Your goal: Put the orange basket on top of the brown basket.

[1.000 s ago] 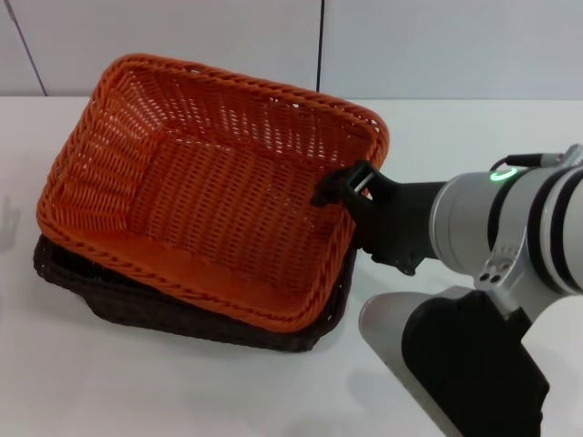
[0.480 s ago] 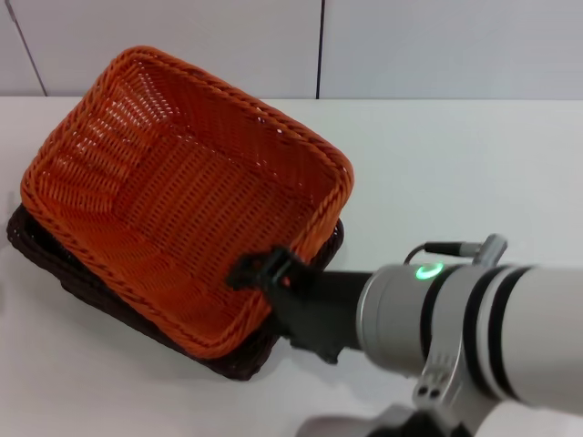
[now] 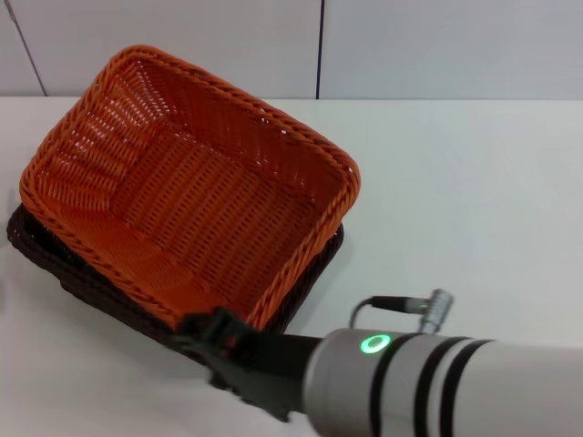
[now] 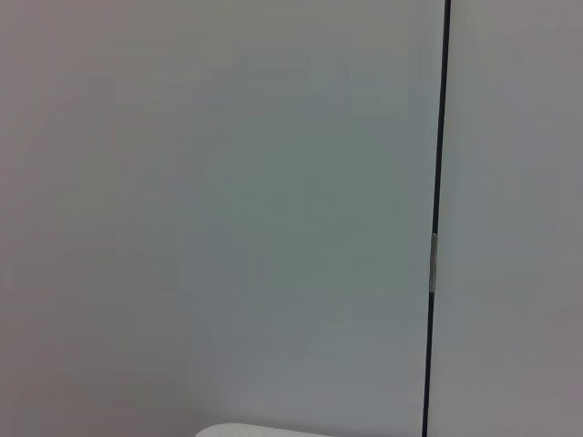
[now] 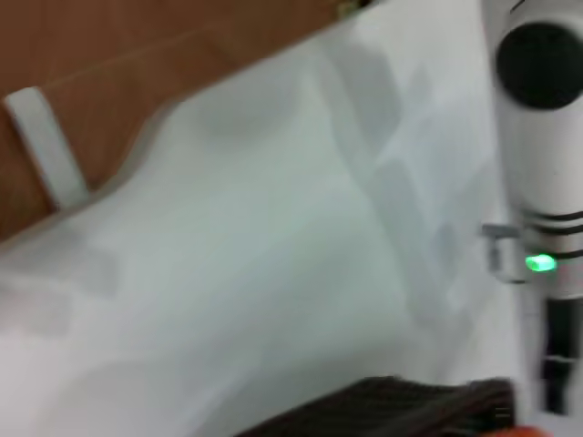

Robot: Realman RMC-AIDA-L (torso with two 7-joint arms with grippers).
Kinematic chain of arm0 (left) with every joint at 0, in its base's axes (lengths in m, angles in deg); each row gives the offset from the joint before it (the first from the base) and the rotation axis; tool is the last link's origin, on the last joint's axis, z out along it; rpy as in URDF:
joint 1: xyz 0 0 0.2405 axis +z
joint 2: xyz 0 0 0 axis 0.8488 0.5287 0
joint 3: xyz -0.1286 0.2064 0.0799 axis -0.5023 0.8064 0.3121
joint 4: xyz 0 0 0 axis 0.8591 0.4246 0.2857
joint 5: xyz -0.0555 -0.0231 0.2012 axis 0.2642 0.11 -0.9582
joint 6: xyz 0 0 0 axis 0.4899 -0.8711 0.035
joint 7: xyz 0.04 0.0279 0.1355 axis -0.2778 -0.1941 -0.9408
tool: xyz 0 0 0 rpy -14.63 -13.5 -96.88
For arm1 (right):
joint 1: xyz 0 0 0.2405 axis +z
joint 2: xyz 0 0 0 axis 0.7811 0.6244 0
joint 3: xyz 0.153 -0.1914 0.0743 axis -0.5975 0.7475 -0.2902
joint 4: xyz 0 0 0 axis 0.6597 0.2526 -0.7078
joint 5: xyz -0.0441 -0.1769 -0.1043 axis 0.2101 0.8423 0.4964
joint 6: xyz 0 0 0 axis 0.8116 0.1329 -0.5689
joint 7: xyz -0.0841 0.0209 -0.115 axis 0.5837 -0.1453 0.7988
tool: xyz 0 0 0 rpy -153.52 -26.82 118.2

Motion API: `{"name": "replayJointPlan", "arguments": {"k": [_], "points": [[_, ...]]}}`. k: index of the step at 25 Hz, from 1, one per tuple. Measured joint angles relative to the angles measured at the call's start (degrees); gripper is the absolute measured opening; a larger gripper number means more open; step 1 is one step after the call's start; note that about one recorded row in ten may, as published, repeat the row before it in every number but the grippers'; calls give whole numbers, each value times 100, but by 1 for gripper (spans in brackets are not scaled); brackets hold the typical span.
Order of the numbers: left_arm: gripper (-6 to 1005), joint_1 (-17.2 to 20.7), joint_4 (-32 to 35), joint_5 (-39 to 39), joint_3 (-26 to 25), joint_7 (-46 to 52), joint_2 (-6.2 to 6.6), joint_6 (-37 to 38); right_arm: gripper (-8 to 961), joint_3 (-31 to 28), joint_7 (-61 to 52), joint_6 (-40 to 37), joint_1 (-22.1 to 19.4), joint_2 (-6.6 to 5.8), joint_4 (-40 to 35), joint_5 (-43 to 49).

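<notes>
The orange basket is bright orange with a woven criss-cross pattern and a braided rim. The brown basket under it is dark brown and woven too. The table is plain white. The wall far behind is pale grey with dark lines. The right arm is silver-grey with black bands and a small green light.

Looks like a robotics lab or test bench — plain and bare. Smooth white table backed by pale grey wall panels split by thin dark seams. Only two woven baskets as props on the tabletop. In the blurred right wrist view, possibly a brown floor beyond the table edge — hard to confirm.
</notes>
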State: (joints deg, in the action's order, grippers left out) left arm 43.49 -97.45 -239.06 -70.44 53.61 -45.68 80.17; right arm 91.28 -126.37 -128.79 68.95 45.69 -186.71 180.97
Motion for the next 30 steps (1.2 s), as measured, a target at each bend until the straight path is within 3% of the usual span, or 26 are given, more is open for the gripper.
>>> {"name": "replayJointPlan", "arguments": {"k": [2,3,4,7,8,9,11,12,13,14,16,18,19,20,22,23,26,30], "points": [[801,3,1,-2,0,0,-18,4,545,15,10,450,5,0,94,-1],[801,7,1,-3,2,0,-27,9,545,-88,-39,1374,-2,7,388,-3],[801,7,1,-3,2,0,-27,9,545,-88,-39,1374,-2,7,388,-3],[801,17,6,3,6,0,-33,33,545,-502,-379,3135,-13,50,1157,-3],[801,53,-10,19,34,0,-39,63,545,-907,-883,4568,-37,79,1742,-21],[801,53,-10,19,34,0,-39,63,545,-907,-883,4568,-37,79,1742,-21],[801,71,-17,25,43,0,-41,78,545,-1213,-1424,5620,-138,87,2132,-161],[801,71,-17,25,43,0,-41,78,545,-1368,-1658,6087,-263,89,2290,-373],[801,81,3,45,44,14,-44,127,545,-1653,-1903,7076,-606,84,2568,-1058],[801,81,3,45,44,14,-44,127,545,-1653,-1903,7076,-606,84,2568,-1058],[801,91,15,48,49,67,-50,224,545,-1825,-1918,8109,-941,62,2829,-1868],[801,98,92,52,38,134,-58,467,545,-1902,-2094,9783,-1432,46,3273,-3090],[801,98,92,52,38,134,-58,467,545,-1902,-2094,9783,-1432,46,3273,-3090],[801,101,128,53,25,148,-66,603,545,-1898,-2289,10304,-1578,45,3440,-3478],[801,101,176,56,7,158,-78,774,545,-1876,-2932,11221,-1820,48,3879,-4152],[801,90,206,59,3,168,-81,850,545,-1842,-3906,12063,-1941,48,4497,-4639],[801,64,233,63,-7,173,-75,906,545,-1775,-5699,13173,-1957,48,5771,-5098],[801,62,238,63,-9,174,-74,945,545,-1765,-6773,13590,-1879,45,6590,-5499]]}}
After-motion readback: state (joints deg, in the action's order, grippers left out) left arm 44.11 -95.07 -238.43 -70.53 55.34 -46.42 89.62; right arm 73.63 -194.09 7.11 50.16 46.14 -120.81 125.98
